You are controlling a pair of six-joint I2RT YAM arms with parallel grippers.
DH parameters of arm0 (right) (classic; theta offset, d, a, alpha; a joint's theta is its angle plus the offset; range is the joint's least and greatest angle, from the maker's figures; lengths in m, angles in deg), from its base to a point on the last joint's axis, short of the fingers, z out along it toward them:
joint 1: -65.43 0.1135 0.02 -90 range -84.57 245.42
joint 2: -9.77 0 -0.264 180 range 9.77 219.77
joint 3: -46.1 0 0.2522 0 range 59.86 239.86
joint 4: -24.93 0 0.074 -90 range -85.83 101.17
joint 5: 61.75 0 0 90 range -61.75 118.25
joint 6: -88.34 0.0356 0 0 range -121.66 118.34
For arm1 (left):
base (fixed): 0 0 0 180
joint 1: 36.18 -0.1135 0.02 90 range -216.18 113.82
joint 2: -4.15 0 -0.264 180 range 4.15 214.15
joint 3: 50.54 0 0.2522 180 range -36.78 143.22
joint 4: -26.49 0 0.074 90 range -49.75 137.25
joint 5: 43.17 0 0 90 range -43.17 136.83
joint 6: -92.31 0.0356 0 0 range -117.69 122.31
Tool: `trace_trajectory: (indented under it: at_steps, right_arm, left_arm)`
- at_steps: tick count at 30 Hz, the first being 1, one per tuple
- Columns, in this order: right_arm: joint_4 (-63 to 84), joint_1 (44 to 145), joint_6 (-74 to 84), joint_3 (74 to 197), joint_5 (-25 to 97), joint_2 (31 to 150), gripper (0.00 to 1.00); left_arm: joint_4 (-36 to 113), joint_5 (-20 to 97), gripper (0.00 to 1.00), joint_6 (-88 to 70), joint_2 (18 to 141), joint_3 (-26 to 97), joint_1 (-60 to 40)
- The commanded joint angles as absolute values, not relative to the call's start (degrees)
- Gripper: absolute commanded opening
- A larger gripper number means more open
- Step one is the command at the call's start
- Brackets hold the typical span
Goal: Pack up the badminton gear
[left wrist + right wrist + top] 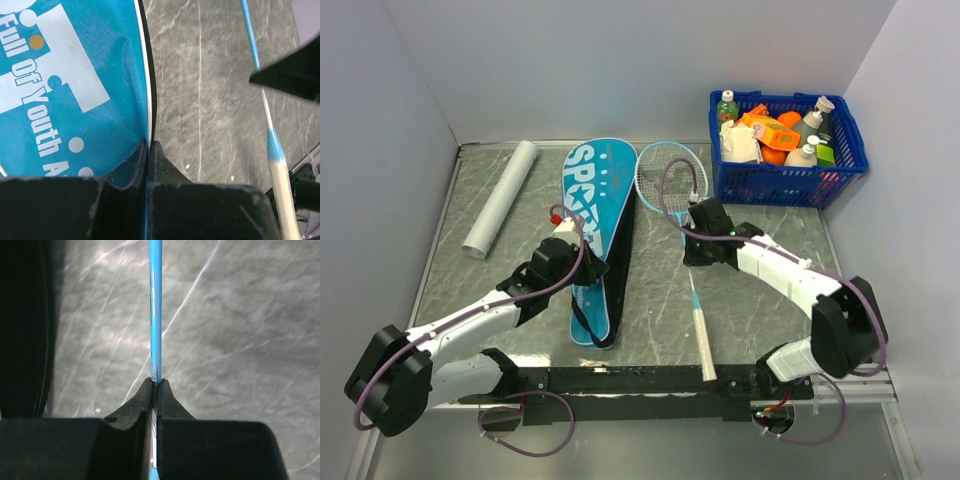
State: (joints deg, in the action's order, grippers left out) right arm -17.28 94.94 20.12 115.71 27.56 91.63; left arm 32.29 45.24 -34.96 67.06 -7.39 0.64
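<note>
Grey marble-look tabletop (pixel 665 300); plain pale walls (pixel 620 60) three sides

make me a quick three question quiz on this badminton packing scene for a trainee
1. Fill in: the blue basket stands at the table's far ____ corner.
2. True or false: the right fingers are shut on the racket's thin shaft.
3. What do the left fingers pinch?
A) the racket's handle
B) the teal bag's edge
C) the basket's rim

Key: 1 right; 2 true; 3 B
</note>
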Motion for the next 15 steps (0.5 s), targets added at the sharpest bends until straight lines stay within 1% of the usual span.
trace_trajectory:
  at_steps: [1, 7, 11, 15]
  right_arm:
    - [-19.95, 98.03, 24.0, 112.07, 25.0, 84.66, 0.0]
    - [-22.84, 103.47, 28.66, 107.06, 22.28, 78.42, 0.0]
    - [-24.78, 107.17, 31.73, 104.51, 21.39, 74.64, 0.0]
    - [-25.05, 110.16, 33.58, 103.19, 21.57, 73.92, 0.0]
  left_arm:
    - [31.72, 46.65, 0.01, -35.04, 67.78, -2.41, 0.03]
    - [34.54, 49.81, 0.01, -35.74, 66.9, 0.49, -0.67]
    - [34.89, 49.03, 0.01, -35.39, 66.72, 2.24, -0.85]
    - [35.16, 48.59, 0.01, -35.3, 66.9, 2.86, -0.94]
